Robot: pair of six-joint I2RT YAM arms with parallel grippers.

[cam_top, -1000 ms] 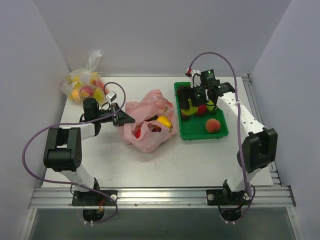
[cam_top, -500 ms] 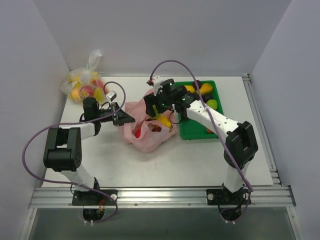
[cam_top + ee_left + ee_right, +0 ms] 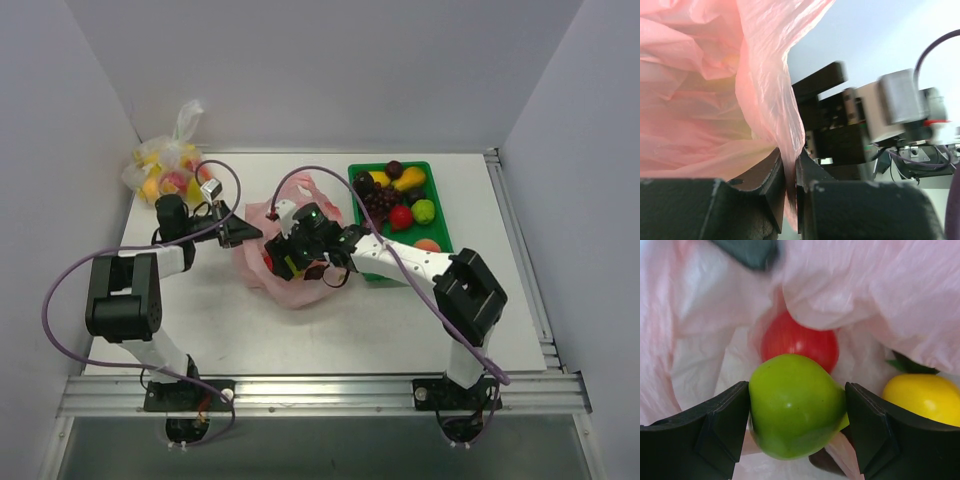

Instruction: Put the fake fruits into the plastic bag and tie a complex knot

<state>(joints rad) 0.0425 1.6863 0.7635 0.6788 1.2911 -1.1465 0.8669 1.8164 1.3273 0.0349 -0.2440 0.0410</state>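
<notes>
Both grippers are gripping: L gripper (image 3: 790, 172) pinching edge of thin pink plastic bag (image 3: 700, 75), R gripper (image 3: 796, 426) squeezing glossy green plastic apple (image 3: 792, 402) over its mouth.

You're looking at a thin, crinkly, translucent pink plastic bag (image 3: 705, 315); the green fruit (image 3: 795, 412) is smooth, glossy plastic.

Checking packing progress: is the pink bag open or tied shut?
Open: the left hand grips the bag by its edge; the right hand holds a green apple in the opening, above a red fruit.
</notes>
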